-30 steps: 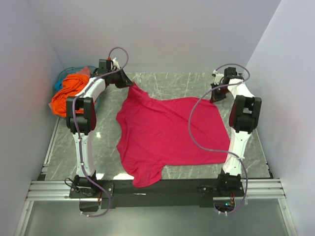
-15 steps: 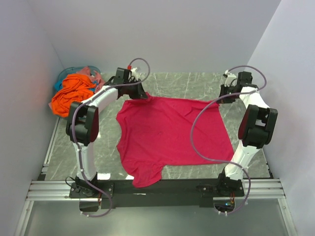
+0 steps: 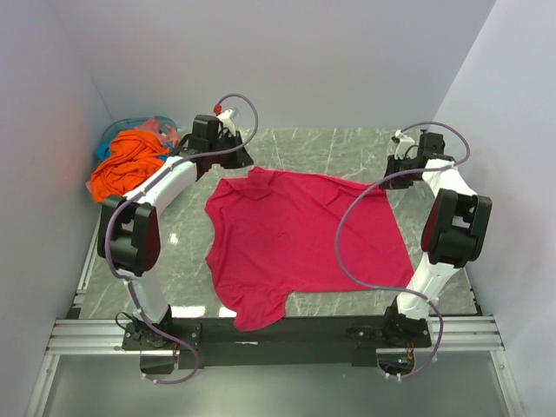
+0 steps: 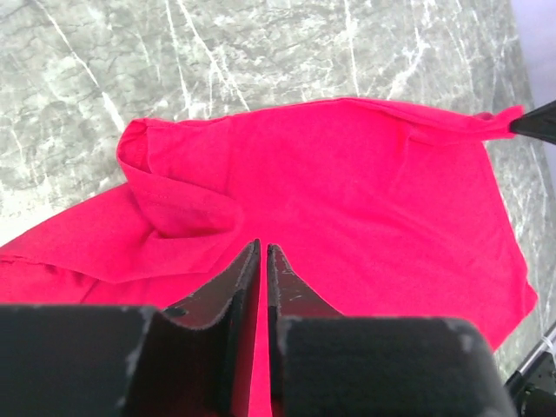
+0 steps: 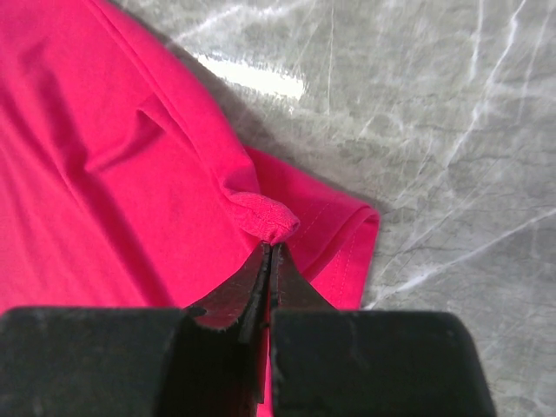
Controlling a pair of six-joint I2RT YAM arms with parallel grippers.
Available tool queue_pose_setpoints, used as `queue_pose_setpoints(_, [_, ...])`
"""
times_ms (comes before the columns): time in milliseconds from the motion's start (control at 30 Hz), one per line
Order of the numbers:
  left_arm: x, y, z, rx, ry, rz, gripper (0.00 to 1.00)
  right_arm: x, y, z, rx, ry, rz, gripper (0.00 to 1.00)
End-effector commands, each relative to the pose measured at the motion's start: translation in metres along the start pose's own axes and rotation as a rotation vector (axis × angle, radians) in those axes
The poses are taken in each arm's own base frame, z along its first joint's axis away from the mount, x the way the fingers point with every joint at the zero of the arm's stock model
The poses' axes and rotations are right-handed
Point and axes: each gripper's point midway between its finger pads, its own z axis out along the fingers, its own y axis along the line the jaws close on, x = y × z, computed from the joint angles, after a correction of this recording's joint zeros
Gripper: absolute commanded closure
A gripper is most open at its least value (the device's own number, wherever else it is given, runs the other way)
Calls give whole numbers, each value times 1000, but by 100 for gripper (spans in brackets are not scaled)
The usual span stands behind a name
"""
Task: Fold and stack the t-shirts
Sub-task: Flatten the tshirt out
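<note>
- Currently the crimson t-shirt (image 3: 295, 243) lies spread on the grey marble table (image 3: 347, 148) between the two arms, mostly flat. One lobe of cloth reaches over the table's near edge.
- The right gripper (image 5: 269, 248) is at the shirt's far right corner. Its jaws are clamped tight on a small bunch of stitched hem, which is drawn up into a little peak at the fingertips.
- The left gripper (image 4: 262, 250) is over the far left part of the same shirt. Its fingers are pressed in to a thin slit, with red showing through the gap. I cannot tell whether any cloth is caught between them.
- Just beyond the left fingertips, the wrist view shows a soft rumpled fold in the cloth, near the shirt's far edge.
- The orange t-shirt (image 3: 126, 165) is heaped in the round teal basket (image 3: 117, 130) at the far left corner, spilling over its rim and well apart from the crimson one.
- A sliver of paler salmon-pink t-shirt (image 3: 165, 129) shows at the back of that heap.
</note>
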Motion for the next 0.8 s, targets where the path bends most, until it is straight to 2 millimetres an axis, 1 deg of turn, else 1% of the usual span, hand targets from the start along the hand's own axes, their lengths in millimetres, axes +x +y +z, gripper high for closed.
queue_pose_setpoints(0, [-25, -9, -8, 7, -63, 52, 86, -24, 3, -19, 8, -87, -48, 100])
queue_pose_setpoints(33, [-25, -6, -7, 2, -57, 57, 84, -24, 3, -19, 5, -85, -48, 100])
queue_pose_setpoints(100, [-19, -3, -4, -6, -30, 61, 73, -23, 2, -18, 3, -81, -44, 100])
queue_pose_setpoints(133, [-9, 1, -1, -9, 9, 69, 63, -24, 2, -19, 4, -83, -49, 100])
queue_pose_setpoints(200, [2, 2, 3, -4, 48, 88, 57, -22, 1, -16, 2, -77, -45, 100])
queue_pose_setpoints(233, [14, 2, 7, -14, 87, 116, 55, -21, 1, -15, 2, -74, -43, 100])
queue_pose_setpoints(300, [24, 5, 12, -57, 127, 152, 54, -18, 1, -12, -4, -66, -38, 100])
queue_pose_setpoints(333, [30, 3, 20, -67, 150, 196, 54, -19, 1, -12, -5, -68, -37, 100])
queue_pose_setpoints(367, [38, 8, 22, -104, 183, 208, 54, -18, 1, -11, -6, -65, -36, 100])
queue_pose_setpoints(400, [46, 14, 29, -124, 208, 217, 54, -17, 0, -10, -7, -62, -35, 100])
queue_pose_setpoints(467, [52, 10, 36, -139, 224, 245, 54, -17, 0, -10, -7, -60, -33, 100])
queue_pose_setpoints(500, [55, 20, 41, -192, 228, 253, 54, -17, 0, -10, -7, -60, -33, 100])
queue_pose_setpoints(533, [55, 15, 46, -201, 226, 270, 54, -16, 0, -9, -8, -58, -31, 100])
queue_pose_setpoints(600, [56, 19, 51, -252, 231, 288, 54, -16, 0, -8, -12, -55, -29, 100])
queue_pose_setpoints(633, [58, 16, 59, -269, 235, 311, 54, -15, 0, -8, -11, -53, -26, 100])
queue_pose_setpoints(667, [58, 16, 62, -290, 235, 324, 54, -15, 0, -8, -13, -52, -27, 100])
queue_pose_setpoints(700, [55, 21, 67, -340, 231, 339, 54, -14, 0, -7, -14, -49, -26, 100])
queue_pose_setpoints(733, [56, 17, 70, -355, 233, 356, 53, -15, 0, -7, -14, -50, -26, 100])
queue_pose_setpoints(767, [56, 17, 72, -373, 230, 365, 53, -15, 0, -7, -14, -50, -26, 100])
